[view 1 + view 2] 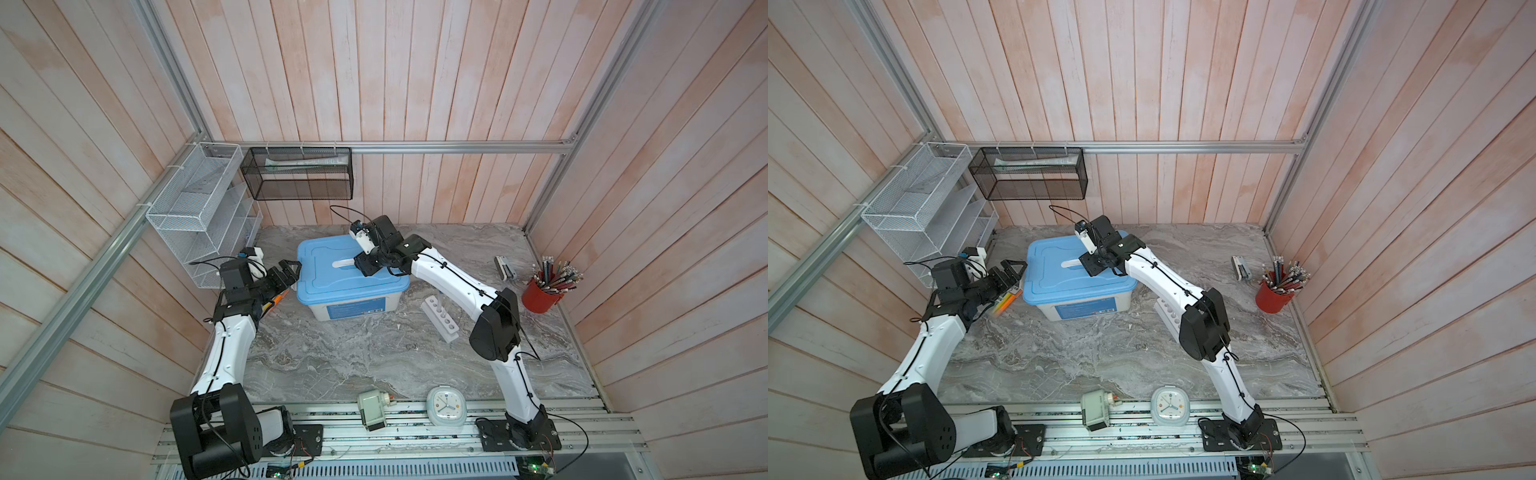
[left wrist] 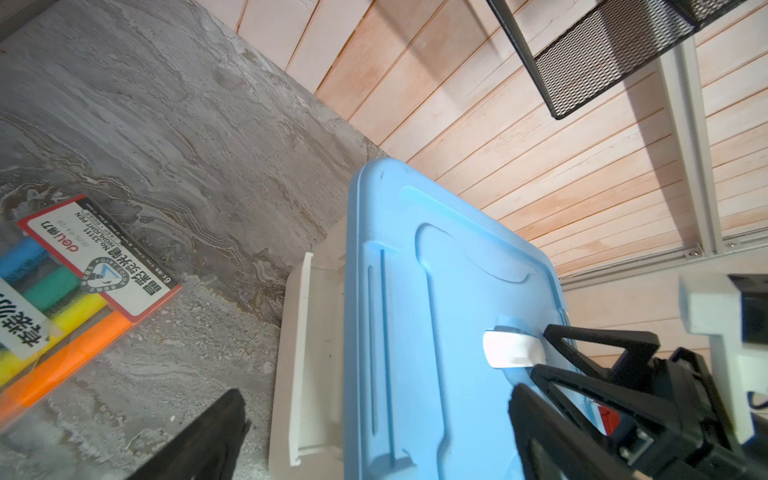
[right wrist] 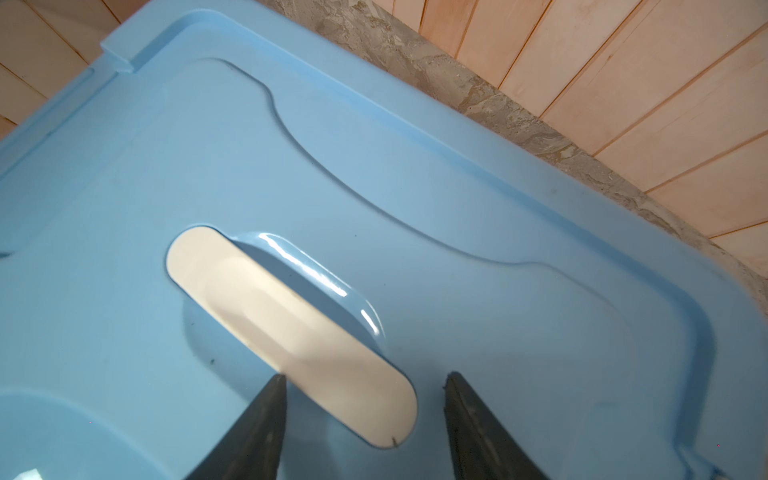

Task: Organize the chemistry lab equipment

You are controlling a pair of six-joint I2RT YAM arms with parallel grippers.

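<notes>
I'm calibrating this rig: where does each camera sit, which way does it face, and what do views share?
Both top views: high above the arms' bases, looking down on the table; both arms, the left gripper and right gripper show.
Left wrist: beside the box, facing its blue lid and the highlighter pack; both own jaws show.
Right wrist: over the lid, facing the white handle between its open jaws.
All share lid and handle.

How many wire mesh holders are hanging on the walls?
2. The white mesh holder hangs on the left wall; the black mesh holder hangs from the back rail, beside it. No others show.
</notes>
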